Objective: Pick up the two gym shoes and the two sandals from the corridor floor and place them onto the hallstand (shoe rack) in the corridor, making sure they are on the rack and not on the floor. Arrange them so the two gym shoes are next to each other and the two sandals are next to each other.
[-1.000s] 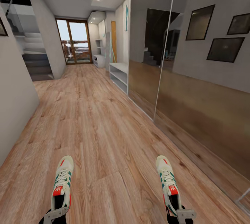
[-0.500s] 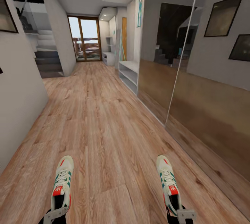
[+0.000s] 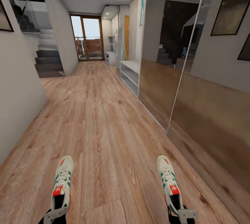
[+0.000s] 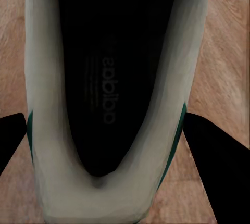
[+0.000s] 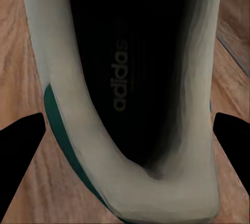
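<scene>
I carry the two gym shoes, white with teal stripes and red-orange tongues, toes pointing forward above the corridor floor (image 3: 104,126). My left gripper (image 3: 55,216) is shut on the heel of the left shoe (image 3: 62,181), whose dark inside (image 4: 109,78) shows between the black fingers (image 4: 219,156). The heel of the right shoe (image 3: 168,180) sits in my right gripper (image 3: 183,216), also shut; its insole (image 5: 130,67) fills that wrist view. A grey unit with upper shelves, probably the hallstand (image 3: 110,56), stands far down on the right. The sandals are out of view.
A plain low white shelf unit (image 3: 130,74) stands against the right wall, nearer than the grey unit. Mirrored panels (image 3: 194,92) line the right side, a white wall (image 3: 17,95) the left. Stairs (image 3: 48,62) rise at far left; a glass door (image 3: 86,38) closes the corridor's end.
The whole view has shifted sideways; the shelf unit and the door sit further right. Both shoes stay in the same grip.
</scene>
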`<state>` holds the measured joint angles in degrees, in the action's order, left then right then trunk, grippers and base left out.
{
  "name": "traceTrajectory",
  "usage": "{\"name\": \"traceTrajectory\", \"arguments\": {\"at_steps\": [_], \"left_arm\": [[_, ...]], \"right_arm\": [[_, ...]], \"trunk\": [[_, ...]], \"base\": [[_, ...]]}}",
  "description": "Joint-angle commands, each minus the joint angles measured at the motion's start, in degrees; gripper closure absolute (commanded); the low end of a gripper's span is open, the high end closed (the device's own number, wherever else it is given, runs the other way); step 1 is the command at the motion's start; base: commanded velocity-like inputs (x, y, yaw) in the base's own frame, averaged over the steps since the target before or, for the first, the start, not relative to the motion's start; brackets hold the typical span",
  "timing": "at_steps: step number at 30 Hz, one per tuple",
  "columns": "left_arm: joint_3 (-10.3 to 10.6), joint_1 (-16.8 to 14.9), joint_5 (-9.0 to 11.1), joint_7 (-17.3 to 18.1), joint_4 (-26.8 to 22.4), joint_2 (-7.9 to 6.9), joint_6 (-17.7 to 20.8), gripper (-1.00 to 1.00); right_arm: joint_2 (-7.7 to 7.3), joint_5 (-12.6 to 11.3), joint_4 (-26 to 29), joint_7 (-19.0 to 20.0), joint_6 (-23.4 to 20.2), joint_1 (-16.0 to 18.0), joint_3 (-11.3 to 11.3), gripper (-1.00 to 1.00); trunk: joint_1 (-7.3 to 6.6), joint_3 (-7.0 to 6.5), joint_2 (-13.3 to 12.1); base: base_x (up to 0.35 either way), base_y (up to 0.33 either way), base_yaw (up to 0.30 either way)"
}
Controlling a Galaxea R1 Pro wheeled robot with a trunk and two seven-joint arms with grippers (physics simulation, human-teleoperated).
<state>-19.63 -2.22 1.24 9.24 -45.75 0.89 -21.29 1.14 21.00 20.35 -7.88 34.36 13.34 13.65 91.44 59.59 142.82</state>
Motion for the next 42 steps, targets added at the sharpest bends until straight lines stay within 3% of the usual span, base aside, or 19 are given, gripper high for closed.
{"name": "traceTrajectory", "arguments": {"at_steps": [1, 8, 11, 32, 38, 42], "left_arm": [[-0.3, -0.1, 0.2, 0.6, 0.0, 0.07, -0.1, 1.00], [-0.3, 0.0, 0.2, 0.6, 0.0, 0.16, 0.0, 1.00], [-0.4, -0.1, 0.2, 0.6, 0.1, 0.16, 0.0, 1.00], [-0.4, -0.1, 0.1, 0.6, 0.0, 0.15, 0.0, 1.00], [-0.3, -0.1, 0.1, 0.6, 0.1, 0.18, 0.0, 1.00], [1.1, -0.1, 0.1, 0.6, 0.1, 0.17, 0.1, 1.00]], "right_arm": [[-0.09, 0.6, 0.0, -0.2, 0.1, 0.0, 0.3, 1.00], [-1.48, 0.3, 0.1, 4.7, 0.0, 0.0, 0.5, 1.00], [-1.67, -1.0, 0.3, 5.7, 0.0, 0.1, 0.5, 1.00], [-1.12, -1.6, 0.3, 5.6, 0.0, 0.1, 0.5, 1.00], [-1.06, -1.6, 0.0, 5.6, 0.0, 0.1, 0.4, 1.00], [-1.05, -1.6, 0.0, 5.6, 0.0, 0.1, 0.4, 1.00]], "trunk": [[0.02, 0.05, 0.0], [0.02, 0.05, 0.0], [0.02, 0.05, 0.0], [0.02, 1.24, 0.0], [0.02, 1.70, 0.0], [0.02, 2.01, 0.0]], "base": [[0.312, -0.134, 0.001], [0.326, -0.096, 0.000], [0.338, 0.000, 0.000], [0.340, 0.059, 0.088], [0.135, 0.001, 0.165], [0.018, 0.000, 0.166]]}}
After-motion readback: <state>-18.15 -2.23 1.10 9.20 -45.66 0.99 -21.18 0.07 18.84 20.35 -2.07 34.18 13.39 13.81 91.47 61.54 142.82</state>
